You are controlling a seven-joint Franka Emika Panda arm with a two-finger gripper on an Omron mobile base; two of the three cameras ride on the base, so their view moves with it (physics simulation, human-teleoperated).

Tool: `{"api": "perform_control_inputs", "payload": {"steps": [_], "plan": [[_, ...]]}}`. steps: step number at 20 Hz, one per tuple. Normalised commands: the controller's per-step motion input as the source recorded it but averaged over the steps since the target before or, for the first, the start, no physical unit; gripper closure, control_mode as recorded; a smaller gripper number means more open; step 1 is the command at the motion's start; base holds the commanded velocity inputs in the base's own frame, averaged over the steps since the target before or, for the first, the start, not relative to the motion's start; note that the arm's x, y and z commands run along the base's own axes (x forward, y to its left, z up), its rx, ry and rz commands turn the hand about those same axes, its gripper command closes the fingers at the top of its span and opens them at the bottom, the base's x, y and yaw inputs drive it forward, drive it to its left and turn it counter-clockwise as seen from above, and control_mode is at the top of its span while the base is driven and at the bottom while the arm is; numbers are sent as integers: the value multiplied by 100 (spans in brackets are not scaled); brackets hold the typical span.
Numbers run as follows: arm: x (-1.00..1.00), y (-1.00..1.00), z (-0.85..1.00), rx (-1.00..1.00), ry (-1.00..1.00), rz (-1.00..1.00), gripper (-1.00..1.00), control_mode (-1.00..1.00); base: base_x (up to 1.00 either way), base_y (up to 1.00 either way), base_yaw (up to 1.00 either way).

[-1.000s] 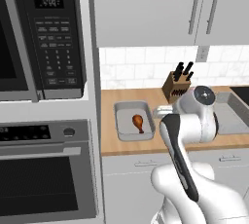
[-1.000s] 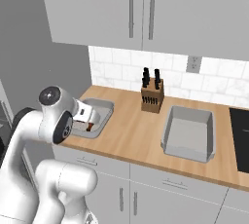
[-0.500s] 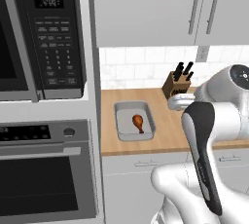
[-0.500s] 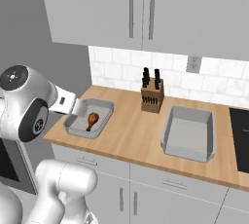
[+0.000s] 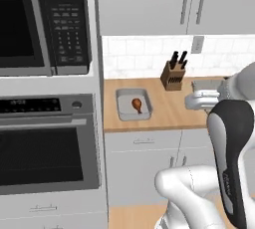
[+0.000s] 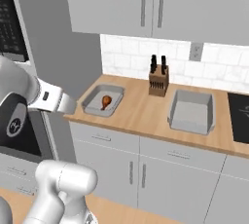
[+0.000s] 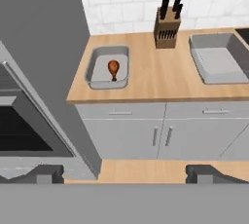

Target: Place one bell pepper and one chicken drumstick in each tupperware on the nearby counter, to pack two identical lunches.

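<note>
Two tubs are sitting on the counter (image 5: 164,111). From the left base camera, the near tub (image 5: 132,105) is lying close to the oven wall with a drumstick (image 5: 136,104) resting inside it, brown and small, and a knife block (image 5: 173,74) is standing further back. The arm is looming at the right, well off the worktop.

From the right base camera, the same tub (image 6: 102,101) is showing the drumstick (image 6: 105,102) in its middle, while the second tub (image 6: 191,111) is lying bare beyond the knife block (image 6: 158,78), beside a black stovetop (image 6: 239,117). No pepper is showing on this stretch of counter.

From the hand camera, the gripper (image 7: 126,174) is hanging back and above the floor, its fingers (image 7: 46,173) spread wide apart with nothing between them, looking down on the drumstick's tub (image 7: 108,66) and the bare tub (image 7: 216,57).

I'd guess a drumstick is being fairly light, firm but greasy and rounded, so pinching across the thick meaty end looks safer than the thin bone. A pepper would be light, smooth and hollow, best taken across its widest part, gently.
</note>
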Motion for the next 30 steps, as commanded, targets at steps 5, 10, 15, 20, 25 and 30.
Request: {"api": "perform_control_inputs", "payload": {"steps": [5,10,15,20,25,30], "plan": [[0,0,0,0,0,0,-100,100,-100,37,0],[0,0,0,0,0,0,-100,100,-100,72,-2],[0,0,0,0,0,0,-100,100,-100,100,0],[0,0,0,0,0,0,-100,100,-7,100,23],[0,0,0,0,0,0,-100,100,0,64,86],[0,0,0,0,0,0,-100,100,5,51,88]]}}
